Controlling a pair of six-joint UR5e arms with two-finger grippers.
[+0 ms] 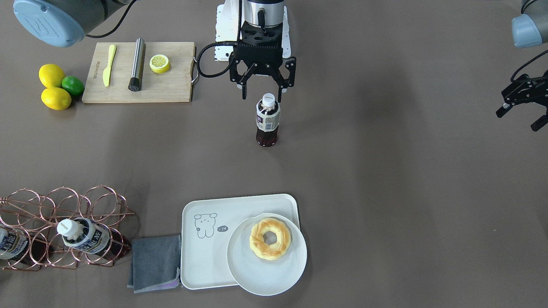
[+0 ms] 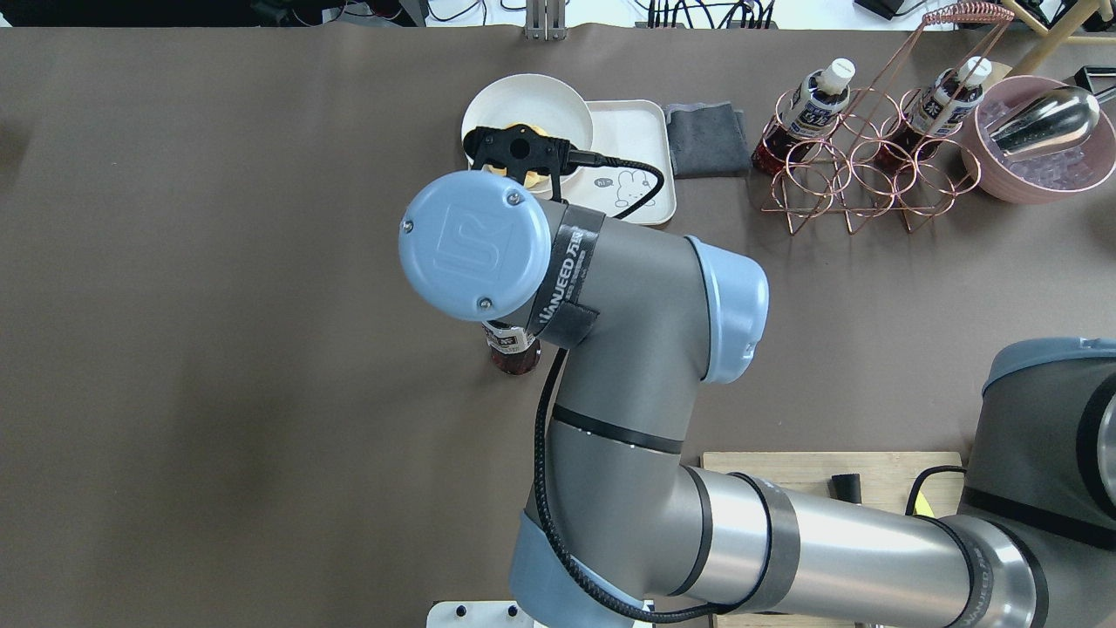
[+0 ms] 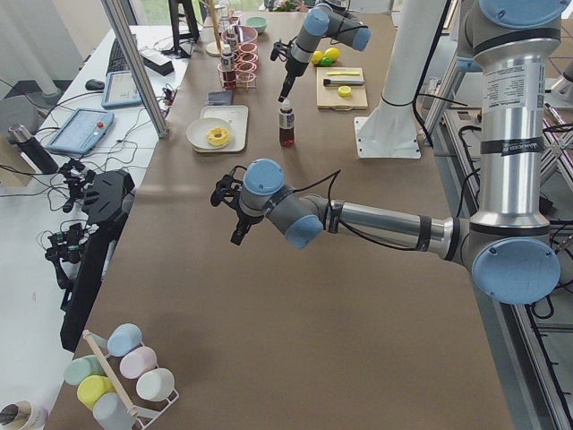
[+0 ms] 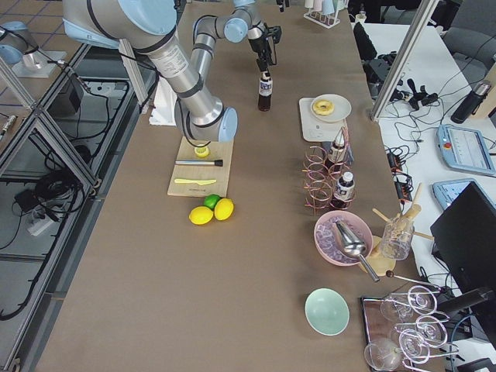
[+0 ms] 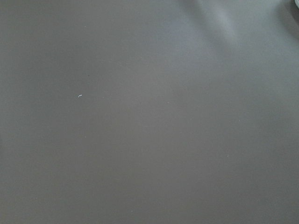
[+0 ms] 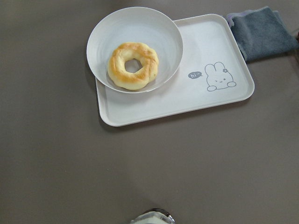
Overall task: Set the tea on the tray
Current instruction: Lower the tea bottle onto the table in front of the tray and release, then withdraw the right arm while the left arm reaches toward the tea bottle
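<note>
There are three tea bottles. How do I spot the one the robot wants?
Find the middle of the brown table, under the open right pincer. The tea bottle there stands alone and upright; the others lean in the copper rack.

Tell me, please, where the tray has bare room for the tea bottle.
The tray is bare at its end by the grey cloth, around the line drawing. Its other end is crowded: the plate with the doughnut covers and overhangs it.

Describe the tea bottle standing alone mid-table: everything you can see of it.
The bottle is small, clear plastic, holding dark reddish-brown liquid, with a white screw cap and a white-and-blue wrap label. It stands upright on the brown table, apart from the tray. The open right claw hangs at its cap; contact is unclear.
</note>
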